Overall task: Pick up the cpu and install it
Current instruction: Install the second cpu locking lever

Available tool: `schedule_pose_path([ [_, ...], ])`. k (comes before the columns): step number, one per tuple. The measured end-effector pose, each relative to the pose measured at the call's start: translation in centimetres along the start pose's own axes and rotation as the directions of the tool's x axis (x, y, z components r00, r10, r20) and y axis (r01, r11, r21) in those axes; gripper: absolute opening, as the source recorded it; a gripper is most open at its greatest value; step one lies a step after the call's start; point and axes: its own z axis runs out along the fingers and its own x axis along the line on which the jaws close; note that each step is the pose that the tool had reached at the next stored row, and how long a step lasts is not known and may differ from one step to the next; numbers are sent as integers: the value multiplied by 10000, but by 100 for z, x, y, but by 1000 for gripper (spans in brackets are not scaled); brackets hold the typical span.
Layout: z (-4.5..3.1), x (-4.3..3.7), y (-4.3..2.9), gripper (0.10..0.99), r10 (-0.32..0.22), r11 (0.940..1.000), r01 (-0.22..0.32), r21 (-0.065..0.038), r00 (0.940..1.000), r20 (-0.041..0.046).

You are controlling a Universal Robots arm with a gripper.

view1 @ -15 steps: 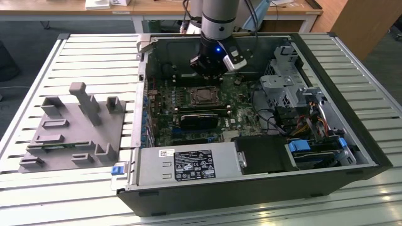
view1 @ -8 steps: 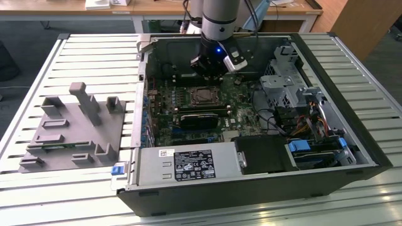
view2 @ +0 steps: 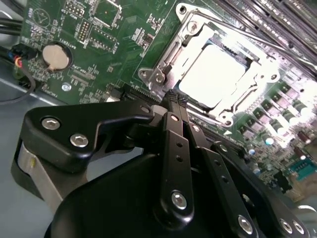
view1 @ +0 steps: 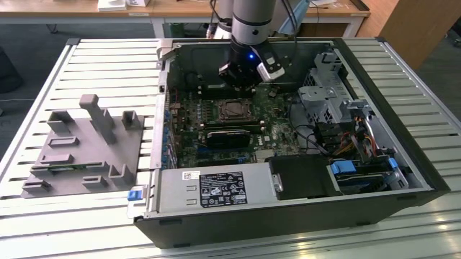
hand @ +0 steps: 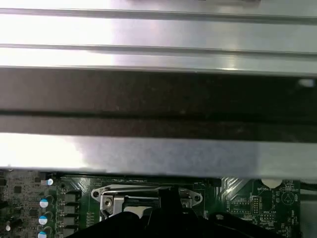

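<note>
The cpu [view2: 214, 79] sat in its socket [view2: 163, 64] on the motherboard [view2: 99, 39] inside the open computer case [view1: 403, 156]. The claw [view2: 174, 99], fingertips pressed together and holding nothing, hung just beside the socket's metal frame.

A white slatted table [view1: 108, 59] fills most of the exterior view. Beyond its far edge stands a wooden desk [view1: 180, 9] on white legs, over grey floor [view1: 29, 38]. A wooden cabinet [view1: 411, 24] stands far right.
</note>
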Motion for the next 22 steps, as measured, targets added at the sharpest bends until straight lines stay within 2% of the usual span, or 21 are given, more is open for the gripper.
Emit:
schedule_pose_path([
  [5, -140, 1, 8, 106, -1, 10000, 1, 1, 10000, -1],
  [10, -167, 1, -16, 106, -1, 10000, 1, 0, 10000, -1],
  [13, -170, 2, -76, 106, -1, 10000, 1, -1, 10000, 0],
  [22, -186, 6, -334, 106, -2, 10000, 2, 0, 10000, 0],
])
